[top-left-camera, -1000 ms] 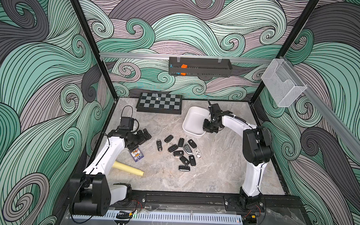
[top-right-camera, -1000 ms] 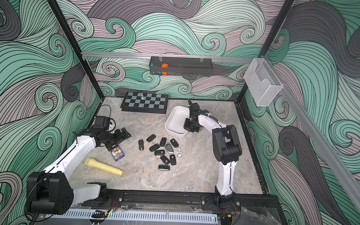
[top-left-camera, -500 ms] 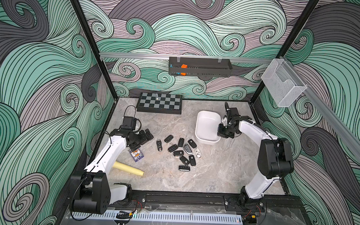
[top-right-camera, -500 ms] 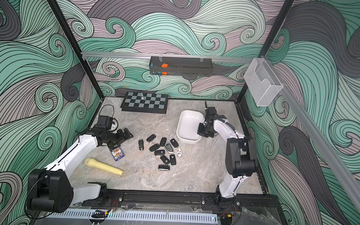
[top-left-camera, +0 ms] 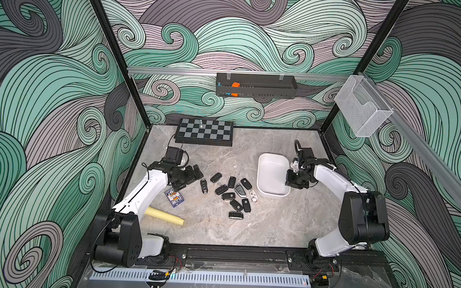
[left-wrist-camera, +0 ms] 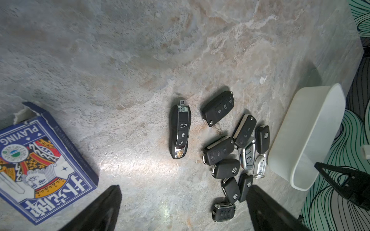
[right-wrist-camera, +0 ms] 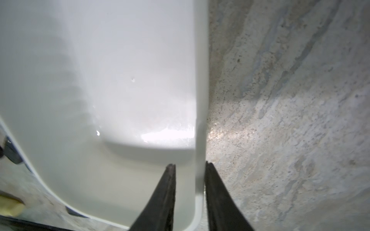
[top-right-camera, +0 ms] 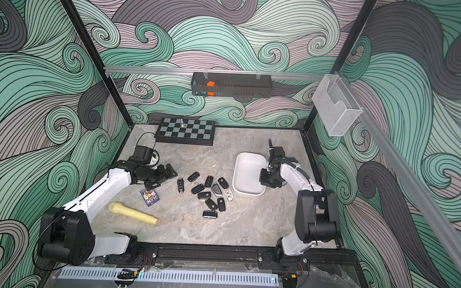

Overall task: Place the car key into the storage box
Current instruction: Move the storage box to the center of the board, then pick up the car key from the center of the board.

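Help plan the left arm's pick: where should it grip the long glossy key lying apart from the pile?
Take the long glossy key across its narrow middle, from straight above, jaws closing on its long sides. It lies flat, bare table on both sides, apart from the pile.

White storage box (top-left-camera: 272, 175), black car keys (top-left-camera: 228, 196), grey marbled table (top-left-camera: 260, 230), black-and-grey checkered chessboard (top-left-camera: 205, 129), blue card box (top-left-camera: 174, 198)

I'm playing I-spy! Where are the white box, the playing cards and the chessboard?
storage box (top-left-camera: 272, 175), in a top view, on its bare inside floor.
playing cards (left-wrist-camera: 42, 166), in the left wrist view, on the pack's printed face.
chessboard (top-left-camera: 214, 132), in a top view, on bare squares.
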`<state>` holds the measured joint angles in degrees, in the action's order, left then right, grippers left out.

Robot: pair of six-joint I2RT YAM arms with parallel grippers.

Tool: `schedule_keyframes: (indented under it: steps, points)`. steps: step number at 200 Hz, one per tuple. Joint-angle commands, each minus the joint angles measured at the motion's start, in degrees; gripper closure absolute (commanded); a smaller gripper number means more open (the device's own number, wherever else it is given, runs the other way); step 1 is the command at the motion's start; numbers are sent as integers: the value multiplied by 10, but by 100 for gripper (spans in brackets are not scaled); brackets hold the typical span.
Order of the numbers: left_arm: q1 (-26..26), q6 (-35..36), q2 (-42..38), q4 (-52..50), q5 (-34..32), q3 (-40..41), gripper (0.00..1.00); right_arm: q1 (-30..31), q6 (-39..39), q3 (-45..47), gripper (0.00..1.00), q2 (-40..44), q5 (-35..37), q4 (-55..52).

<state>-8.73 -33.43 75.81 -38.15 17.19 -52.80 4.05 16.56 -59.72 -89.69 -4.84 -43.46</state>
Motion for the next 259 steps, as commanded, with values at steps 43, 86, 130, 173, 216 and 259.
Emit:
schedule_keyframes:
  steps: [43,86,130,173,216,259]
  points:
    - [-15,17,20,-3,-6,-26,1,31,10,-11,46,126,-50,-51]
    - [-18,18,27,4,7,-17,1,161,65,11,45,174,-43,-59]
    - [-18,28,31,-2,12,-13,1,275,93,44,45,145,-31,-19]
    - [-18,50,26,-18,4,-20,1,319,89,48,41,67,-21,12]
    - [-18,63,25,-22,-2,-25,1,321,72,15,41,2,33,18]
    - [-18,69,33,-25,-4,-32,1,322,54,-25,41,-54,62,27]
